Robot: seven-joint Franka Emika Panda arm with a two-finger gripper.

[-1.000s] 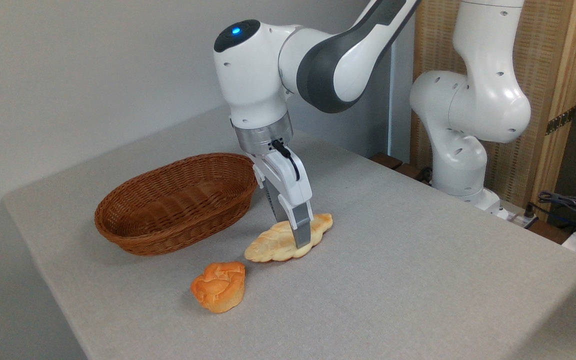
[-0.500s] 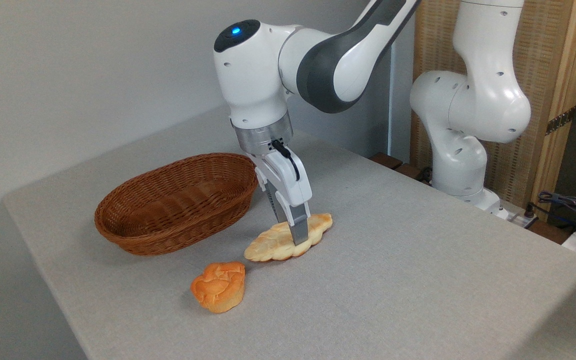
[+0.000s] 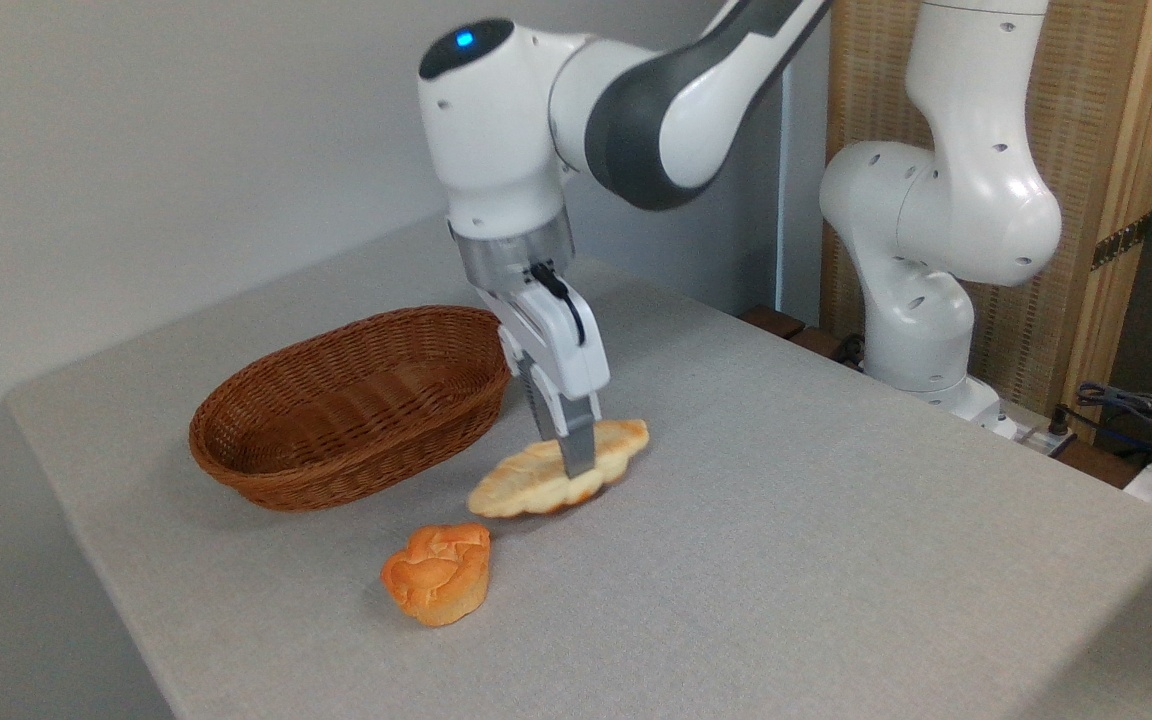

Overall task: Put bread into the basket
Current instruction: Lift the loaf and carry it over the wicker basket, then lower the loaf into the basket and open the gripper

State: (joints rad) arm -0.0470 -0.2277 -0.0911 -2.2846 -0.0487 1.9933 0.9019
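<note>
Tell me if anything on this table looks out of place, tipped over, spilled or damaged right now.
Nothing stands out. The gripper is shut on the braided bread, which hangs slightly tilted just off the table. The wicker basket sits upright and empty, and the orange bun looks whole.

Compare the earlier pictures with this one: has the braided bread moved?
Yes. The bread, clamped in the gripper, has lifted and shifted left toward the basket; the bun stayed put.
</note>
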